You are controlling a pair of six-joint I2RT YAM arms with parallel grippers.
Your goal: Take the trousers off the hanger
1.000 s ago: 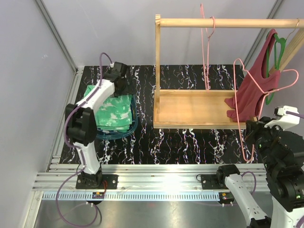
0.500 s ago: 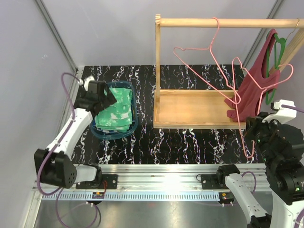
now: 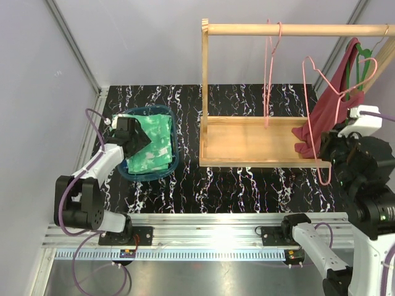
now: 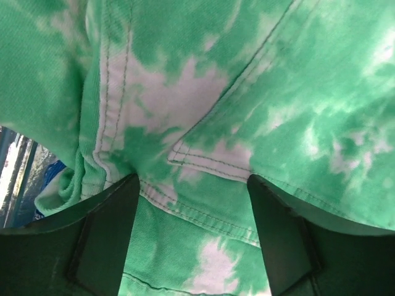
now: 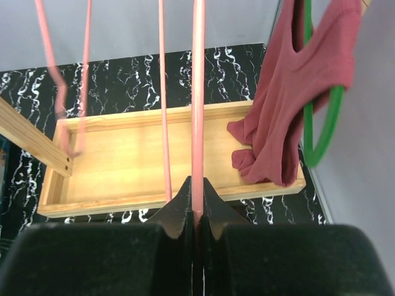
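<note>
The green trousers [image 3: 154,145], mottled with white, lie folded in a teal basket [image 3: 175,155] at the left. My left gripper [image 3: 137,139] sits over their left edge. In the left wrist view the gripper [image 4: 191,185] is open, with the green cloth [image 4: 247,92] just beyond and between the fingers [image 4: 105,228]. The blue trousers are hidden. My right gripper [image 3: 332,137] is shut on the wire of a pink hanger [image 3: 313,132], which is bare. The right wrist view shows the gripper [image 5: 197,196] pinching that wire [image 5: 197,92].
A wooden rack [image 3: 296,29] with a tray base [image 3: 247,145] stands at the back. A second bare pink hanger [image 3: 270,68] hangs from its rail. A maroon sleeveless top [image 3: 330,108] on a green hanger [image 3: 363,61] hangs at the right end.
My left arm has drawn back towards the near left, and its gripper moved from the basket's far side to the left edge. The rail hanger swung. The held hanger rose slightly.
</note>
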